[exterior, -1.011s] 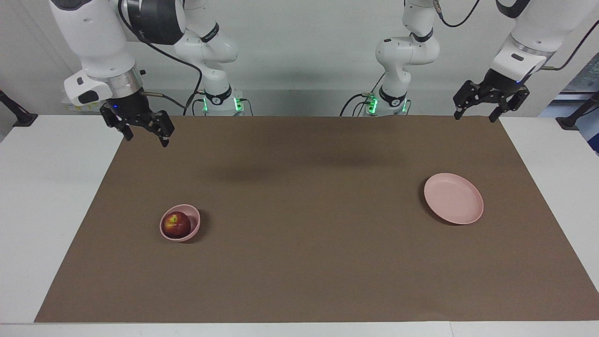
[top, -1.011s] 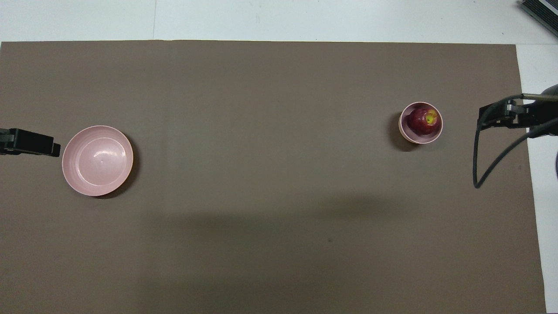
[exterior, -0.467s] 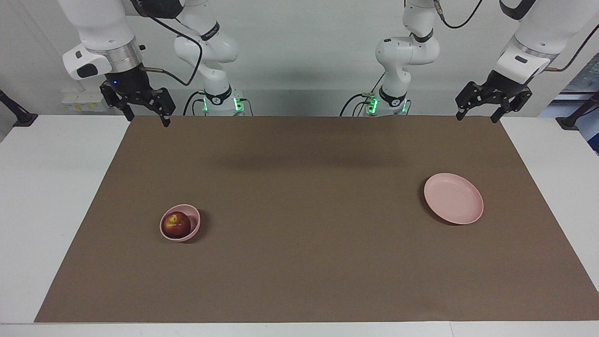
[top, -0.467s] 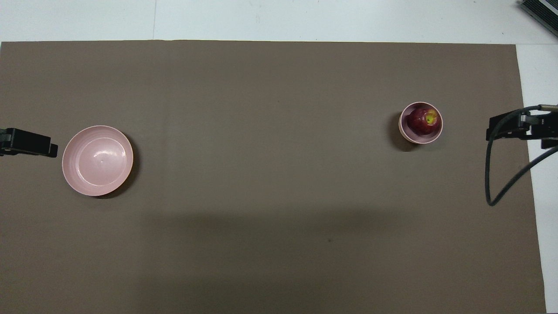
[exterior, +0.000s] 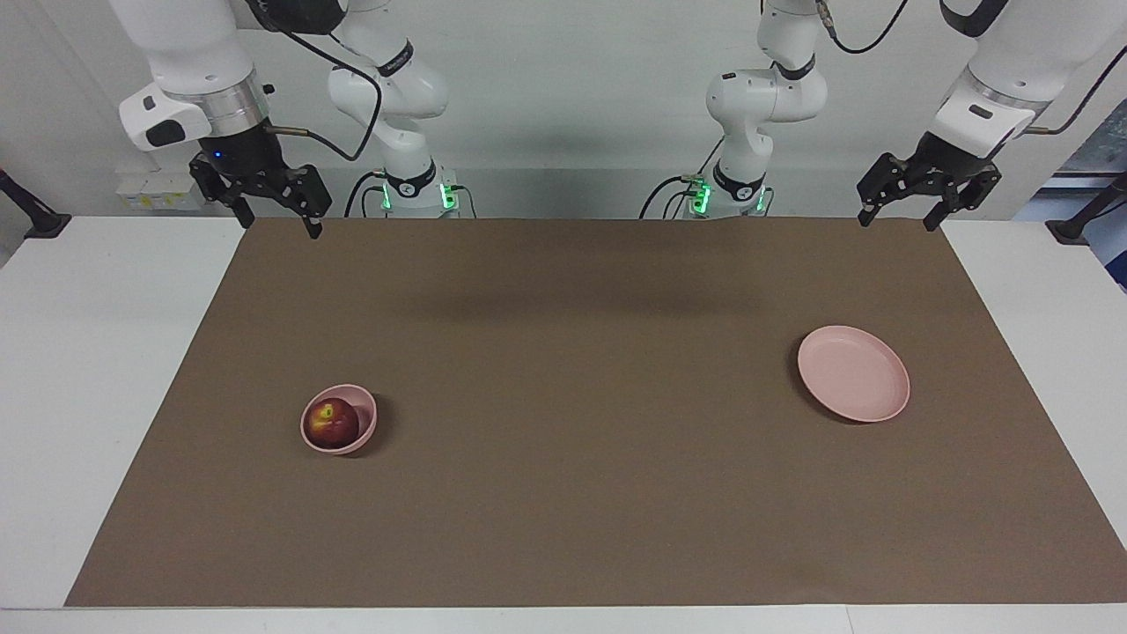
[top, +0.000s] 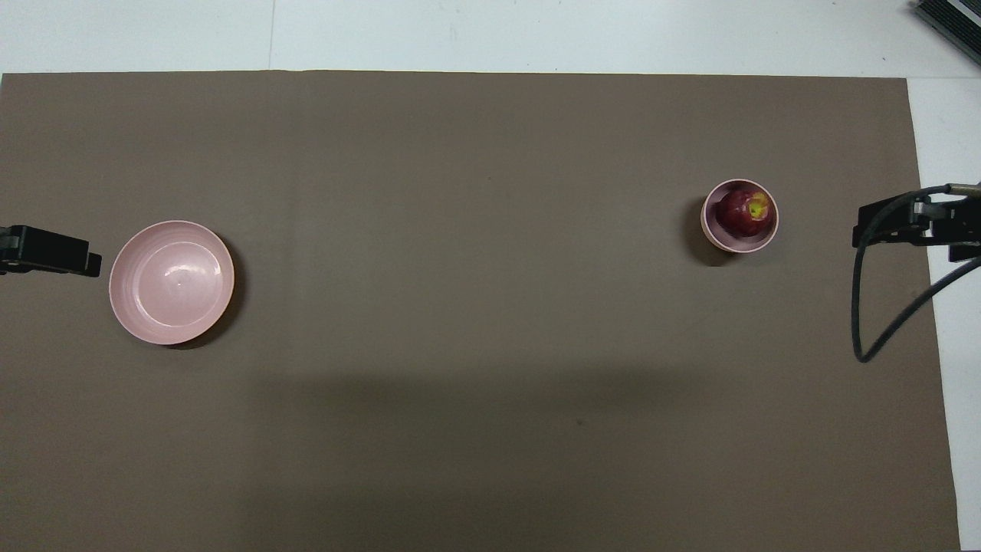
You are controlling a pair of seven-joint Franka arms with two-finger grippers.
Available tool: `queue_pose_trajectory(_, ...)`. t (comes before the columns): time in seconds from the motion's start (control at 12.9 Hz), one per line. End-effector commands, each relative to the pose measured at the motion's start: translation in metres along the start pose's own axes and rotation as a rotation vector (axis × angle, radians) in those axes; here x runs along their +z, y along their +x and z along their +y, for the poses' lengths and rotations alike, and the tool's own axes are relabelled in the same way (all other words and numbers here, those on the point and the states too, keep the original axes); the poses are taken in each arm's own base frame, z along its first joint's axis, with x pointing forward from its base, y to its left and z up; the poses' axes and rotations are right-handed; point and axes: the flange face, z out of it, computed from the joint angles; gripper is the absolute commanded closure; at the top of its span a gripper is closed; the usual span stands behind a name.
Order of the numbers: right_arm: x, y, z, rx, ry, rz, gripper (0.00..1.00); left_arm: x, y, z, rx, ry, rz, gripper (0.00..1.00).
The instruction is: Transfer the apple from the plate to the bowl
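The dark red apple (exterior: 333, 422) (top: 742, 211) lies inside the small deep pink bowl (exterior: 371, 421) (top: 739, 244), toward the right arm's end of the mat. At the left arm's end the wide pink plate (exterior: 852, 372) (top: 171, 282) lies bare. My right gripper (exterior: 277, 224) hangs open in the air over the mat's right end, well away from the bowl, holding nothing. Over the mat's other end, my left gripper (exterior: 896, 220) is also raised, open and without a load, apart from the plate.
A brown mat (exterior: 563, 493) covers most of the white table (exterior: 79, 370). The right arm's black cable (top: 866, 307) loops over the mat's end. A dark object (top: 950, 19) sits at the table's corner farthest from the robots.
The right gripper rose and drew back toward the robots' edge of the mat, then held still. The left gripper barely shifted. Apple, bowl and plate stayed put.
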Motion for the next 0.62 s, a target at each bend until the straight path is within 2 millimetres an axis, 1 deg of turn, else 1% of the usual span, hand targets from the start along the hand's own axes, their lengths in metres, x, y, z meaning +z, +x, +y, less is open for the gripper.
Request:
queue_pose_trajectory(0.0, -0.005, -0.008, 0.001, -0.021, 0.019, -0.001, 0.0, -0.006, 0.001, 0.0, 0.001, -0.007, -0.007, 0.0)
queue_pose_trajectory(0.23, -0.006, -0.017, 0.001, -0.042, 0.017, -0.032, 0.0, -0.001, -0.004, 0.004, 0.01, -0.006, -0.068, 0.0)
queue_pose_trajectory(0.39, -0.01, -0.02, 0.002, -0.096, 0.031, -0.033, 0.0, -0.007, -0.002, 0.005, 0.015, 0.01, -0.07, 0.0)
queue_pose_trajectory(0.54, -0.018, -0.027, 0.0, -0.097, 0.081, -0.03, 0.0, -0.007, -0.001, 0.005, 0.017, 0.021, -0.063, 0.0)
